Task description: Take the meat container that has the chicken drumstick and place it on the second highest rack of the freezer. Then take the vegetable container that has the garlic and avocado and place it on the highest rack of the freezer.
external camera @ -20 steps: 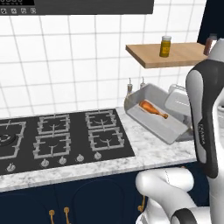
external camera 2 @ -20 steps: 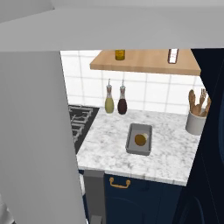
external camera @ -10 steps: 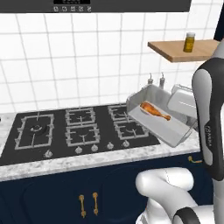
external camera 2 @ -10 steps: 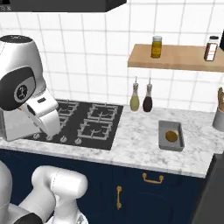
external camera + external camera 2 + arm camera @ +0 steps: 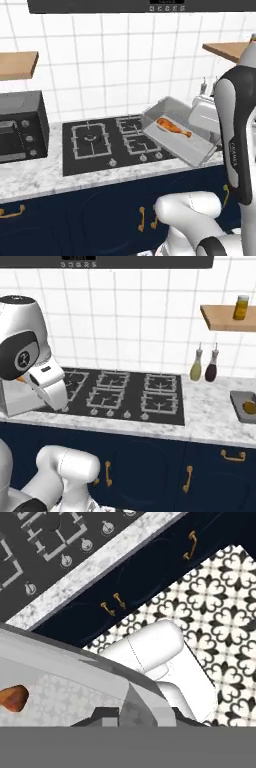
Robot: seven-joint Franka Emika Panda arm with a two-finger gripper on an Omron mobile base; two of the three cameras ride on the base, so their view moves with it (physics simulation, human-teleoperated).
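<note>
The clear grey meat container hangs tilted over the counter's right part, with the orange-brown chicken drumstick lying in it. My gripper is shut on its right rim. From the right base camera, the container sits low behind my gripper. In the hand view the container's rim crosses the frame, the drumstick at the left, my gripper closed on the rim. The vegetable container with the avocado rests on the counter at the far right; its garlic is hidden. The freezer is out of view.
A black gas stove fills the counter's middle. A dark toaster oven stands at the left. Two bottles stand by the wall under a wooden shelf holding a jar. Patterned floor lies below.
The whole picture has slid to the right in both base views, so the base has moved. The container stays in my shut gripper, tilted as before.
</note>
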